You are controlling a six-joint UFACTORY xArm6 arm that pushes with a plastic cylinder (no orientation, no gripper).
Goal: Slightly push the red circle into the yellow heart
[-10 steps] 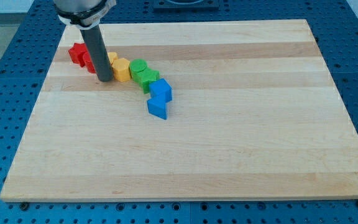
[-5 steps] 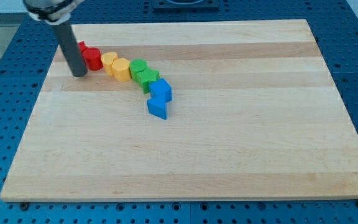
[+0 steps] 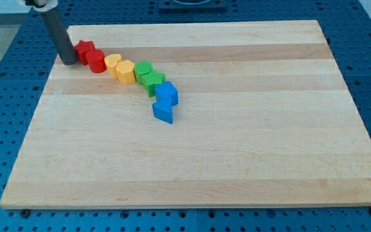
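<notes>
The red circle [image 3: 96, 61] sits near the board's top left, touching the yellow heart [image 3: 112, 62] on its right. A red star-like block [image 3: 84, 49] lies just up-left of the circle. My tip [image 3: 68, 62] stands at the board's left edge, left of the red circle and below-left of the red star, right against the star and a small gap from the circle.
A chain runs down-right from the heart: a yellow block [image 3: 126, 71], a green round block [image 3: 143, 69], a second green block [image 3: 152, 81], then two blue blocks [image 3: 167, 93] [image 3: 163, 111]. The wooden board [image 3: 237, 129] lies on a blue perforated table.
My tip has moved left and up, from in front of the red blocks to the board's left edge. The red star and circle now show unhidden. The red star has shifted slightly right and up.
</notes>
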